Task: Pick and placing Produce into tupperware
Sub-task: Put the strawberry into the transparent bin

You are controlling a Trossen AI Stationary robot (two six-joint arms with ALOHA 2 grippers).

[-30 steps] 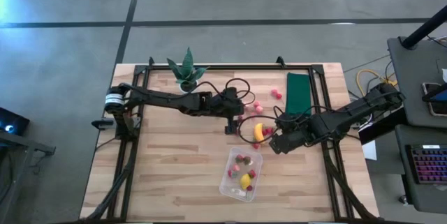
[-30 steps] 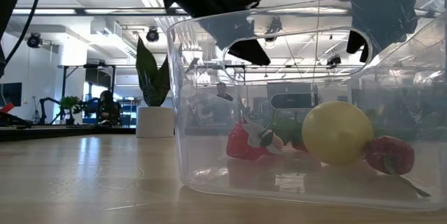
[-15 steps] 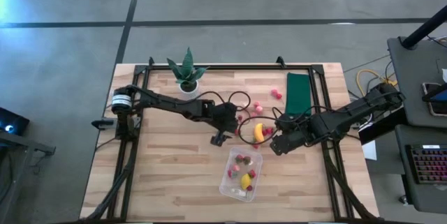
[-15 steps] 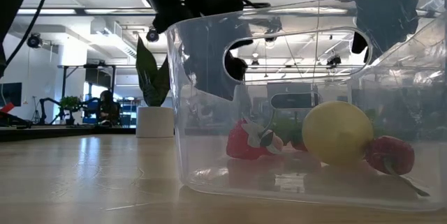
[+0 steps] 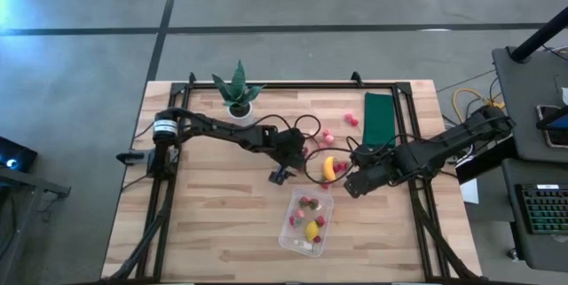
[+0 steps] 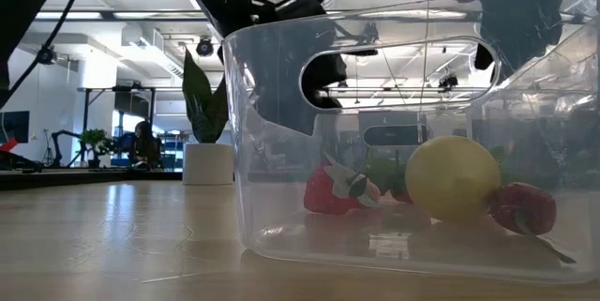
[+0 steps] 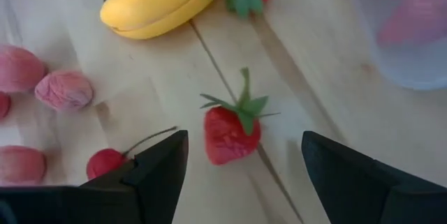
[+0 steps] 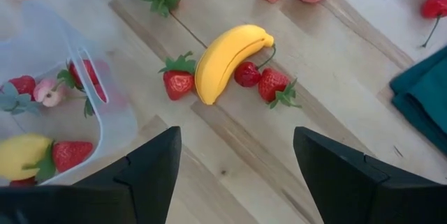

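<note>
Left gripper [image 7: 241, 165] hovers over the middle of the table [image 5: 213, 223], fingers spread wide and holding nothing. A loose strawberry [image 7: 232, 130] lies on the wood in line with the gap between the two fingers [image 7: 157, 172], just ahead of the tips, not touching either. It is red with a green leafy cap and a thin stem, lying on its side. A cherry [image 7: 106, 162] with a curved stem sits close by one finger; pale pink pieces [image 7: 64, 89] lie farther off on that side.

Right gripper [image 8: 234, 175] hangs beside the fruit cluster, toward the table's right, its fingers likewise well apart and empty. Ahead of it lies the banana [image 8: 228, 62] — small, yellow, flat on the wood — with a strawberry [image 8: 178, 81] against one flank and a cherry and another strawberry [image 8: 275, 86] against the other. None is in contact with the fingers.

The tupperware [image 5: 295, 237] stands at the near-centre of the table, just in front of both grippers. It is clear, rectangular, round-cornered. Contents (seen through the wall in the low view): a yellow lemon-like fruit [image 6: 454, 178], several strawberries [image 6: 328, 191] and a pink piece.

A dark green rectangle [image 5: 379, 118] lies flat behind the right arm; a potted plant [image 5: 236, 90] stands at the far left.
</note>
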